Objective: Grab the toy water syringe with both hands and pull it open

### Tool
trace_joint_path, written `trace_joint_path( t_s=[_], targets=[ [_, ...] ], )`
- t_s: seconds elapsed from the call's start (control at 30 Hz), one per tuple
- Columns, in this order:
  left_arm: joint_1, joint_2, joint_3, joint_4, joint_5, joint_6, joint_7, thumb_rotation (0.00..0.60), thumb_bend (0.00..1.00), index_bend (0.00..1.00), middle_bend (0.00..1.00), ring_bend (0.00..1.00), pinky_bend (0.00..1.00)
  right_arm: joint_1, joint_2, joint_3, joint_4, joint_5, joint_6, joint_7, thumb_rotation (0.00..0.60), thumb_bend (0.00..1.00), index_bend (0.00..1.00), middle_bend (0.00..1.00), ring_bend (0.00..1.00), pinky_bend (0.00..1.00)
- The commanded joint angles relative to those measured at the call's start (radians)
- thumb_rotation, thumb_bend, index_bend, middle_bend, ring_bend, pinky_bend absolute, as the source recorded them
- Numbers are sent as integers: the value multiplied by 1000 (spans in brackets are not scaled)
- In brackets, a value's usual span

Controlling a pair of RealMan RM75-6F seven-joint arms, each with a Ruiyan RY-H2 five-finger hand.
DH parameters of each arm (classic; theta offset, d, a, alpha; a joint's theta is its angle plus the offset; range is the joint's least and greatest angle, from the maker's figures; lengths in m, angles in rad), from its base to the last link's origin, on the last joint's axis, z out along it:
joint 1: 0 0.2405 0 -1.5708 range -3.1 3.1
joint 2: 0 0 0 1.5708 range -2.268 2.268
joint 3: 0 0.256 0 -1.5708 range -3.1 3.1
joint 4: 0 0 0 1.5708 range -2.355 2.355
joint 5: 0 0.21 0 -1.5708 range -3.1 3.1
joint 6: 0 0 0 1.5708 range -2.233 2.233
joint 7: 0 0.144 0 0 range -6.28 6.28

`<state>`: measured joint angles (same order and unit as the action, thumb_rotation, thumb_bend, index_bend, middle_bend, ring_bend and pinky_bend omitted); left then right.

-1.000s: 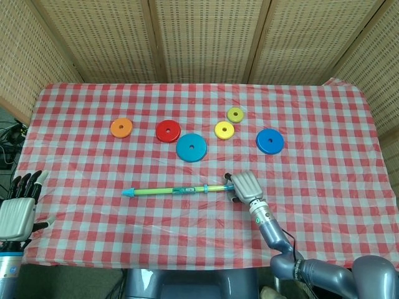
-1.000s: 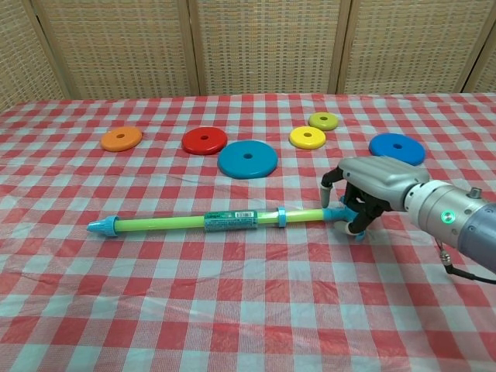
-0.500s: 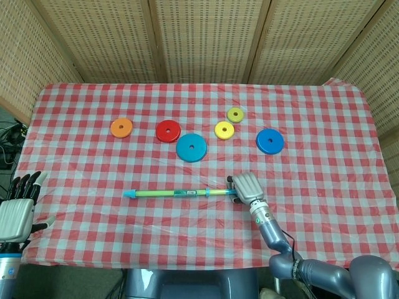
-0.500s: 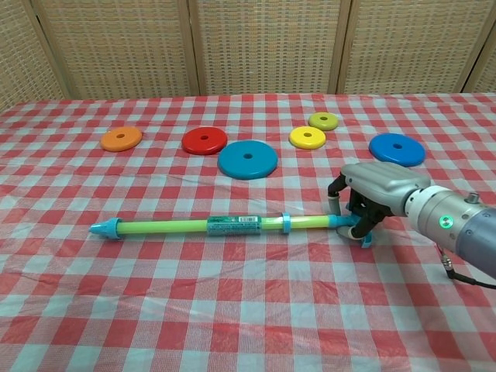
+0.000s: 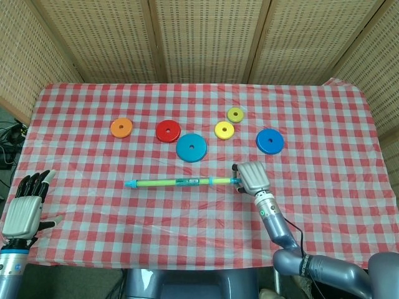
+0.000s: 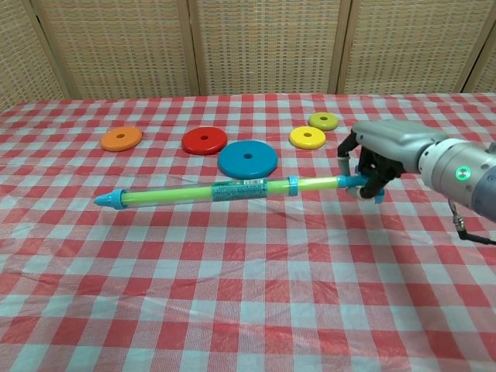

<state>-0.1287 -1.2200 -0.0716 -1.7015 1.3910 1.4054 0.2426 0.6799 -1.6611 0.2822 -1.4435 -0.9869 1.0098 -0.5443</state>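
The toy water syringe (image 5: 181, 182) (image 6: 225, 191) is a long green tube with a blue tip at its left end and a blue handle at its right end. My right hand (image 5: 252, 177) (image 6: 381, 152) grips that handle and holds the syringe off the checked cloth, roughly level, in front of the blue disc. My left hand (image 5: 25, 207) shows only in the head view, at the table's front left corner, fingers apart and holding nothing, far from the syringe's tip (image 5: 129, 184).
Flat discs lie behind the syringe: orange (image 5: 121, 128), red (image 5: 168, 131), large blue (image 5: 191, 147), two yellow (image 5: 224, 130) (image 5: 235, 114) and another blue (image 5: 269, 141). The red checked tablecloth (image 5: 93, 218) covers the table. Wicker screens stand behind it.
My right hand has lifted the syringe off the cloth and carried it up and slightly back. My left hand has shifted a little at the front left corner.
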Motion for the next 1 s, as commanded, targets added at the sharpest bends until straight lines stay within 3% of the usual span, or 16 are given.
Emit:
trace_joint_path(
  t_s=[0.03, 0.23, 0.43, 0.6, 0.8, 1.0],
  targets=[
    [-21, 6, -23, -36, -24, -16, 27, 600, 17, 11, 0, 0, 0, 21, 31, 35, -49, 61, 25, -55, 600, 540, 744, 1000, 1000, 769],
    [-94, 17, -87, -110, -84, -74, 94, 600, 105, 201, 0, 0, 0, 51, 65, 67, -98, 129, 42, -102, 600, 544, 749, 1000, 1000, 773],
    [-209, -11, -172, -155, -186, -169, 174, 600, 132, 305, 0, 0, 0, 76, 94, 90, -139, 193, 63, -141, 600, 546, 752, 1000, 1000, 776],
    [-309, -61, -235, -150, -306, -234, 242, 600, 174, 344, 0, 0, 0, 91, 113, 96, -155, 232, 74, -155, 600, 549, 752, 1000, 1000, 776],
    [-462, -165, -309, -59, -478, -303, 324, 600, 208, 359, 0, 0, 0, 101, 137, 91, -151, 283, 69, -144, 600, 557, 754, 1000, 1000, 778],
    [-573, -199, -337, -16, -659, -363, 386, 600, 208, 363, 0, 0, 0, 115, 150, 80, -144, 293, 66, -127, 600, 559, 754, 1000, 1000, 779]
  ],
)
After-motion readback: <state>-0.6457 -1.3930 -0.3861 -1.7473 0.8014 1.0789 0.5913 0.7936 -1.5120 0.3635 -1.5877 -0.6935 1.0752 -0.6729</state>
